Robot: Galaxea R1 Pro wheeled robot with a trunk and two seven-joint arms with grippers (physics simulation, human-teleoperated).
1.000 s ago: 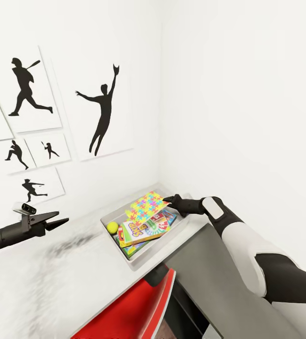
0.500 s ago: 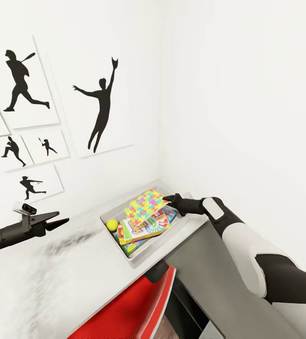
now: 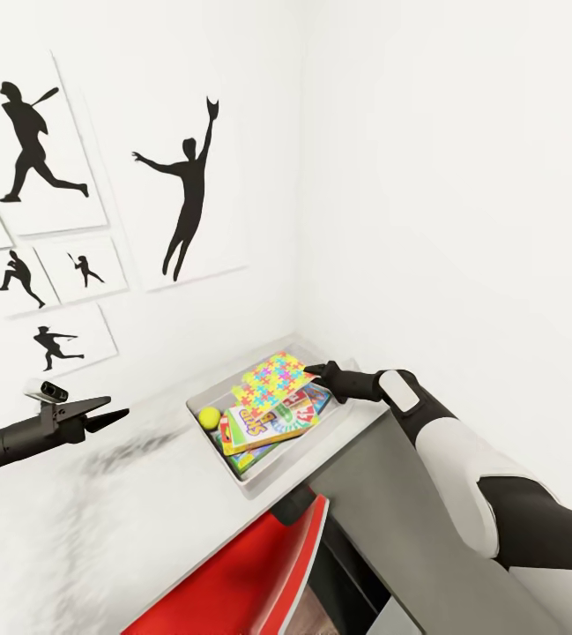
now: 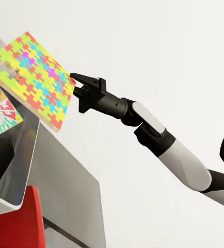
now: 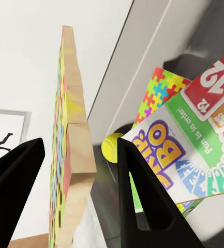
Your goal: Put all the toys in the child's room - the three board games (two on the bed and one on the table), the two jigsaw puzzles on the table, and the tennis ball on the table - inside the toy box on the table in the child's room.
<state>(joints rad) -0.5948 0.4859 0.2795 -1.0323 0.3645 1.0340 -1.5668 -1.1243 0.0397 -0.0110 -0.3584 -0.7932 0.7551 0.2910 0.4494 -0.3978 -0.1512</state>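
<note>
Counter [image 3: 100, 520]: pale. Toy box [image 3: 343, 428]: I saw it below my right jaws [image 3: 319, 370], holding Skip-Bo game [image 3: 263, 425], tennis ball [image 3: 209, 416]. Jigsaw puzzle [image 3: 274, 377]: tilted between those spread jaws, over the box. Left jaws [image 3: 114, 414]: spread, empty, well apart.

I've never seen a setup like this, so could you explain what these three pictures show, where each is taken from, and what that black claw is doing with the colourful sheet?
It is a simulated two-armed robot. One picture looks down from its head; the others come from cameras near each claw. On the table sits a grey toy box holding game boxes and a tennis ball. The right gripper is open, with a jigsaw puzzle between its spread fingers, tilted over the box; the left wrist view shows the fingertips at the puzzle's edge. The left gripper hovers open over the table, holding nothing.
</note>
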